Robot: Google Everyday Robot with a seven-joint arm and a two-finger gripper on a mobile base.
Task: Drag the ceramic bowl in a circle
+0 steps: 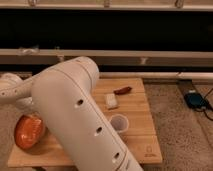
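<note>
A: Claw point(31, 112) status?
B: Closed. It's at the left side of the worktop point(142, 142), right at the upper rim of the ceramic bowl point(28, 132). Can't tell if it's pinching the rim.
A: Bowl position?
B: Front-left corner, beside the arm point(82, 117). The white cup point(120, 123) is mid-board, well apart.

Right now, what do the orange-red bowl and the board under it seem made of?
Orange-red round shallow bowl: likely glazed ceramic, judging by its soft sheen. Pale rectangular board: apparently matte wood, with faint plank lines. The tool, shut, is at the bowl's upper edge, far left.
</note>
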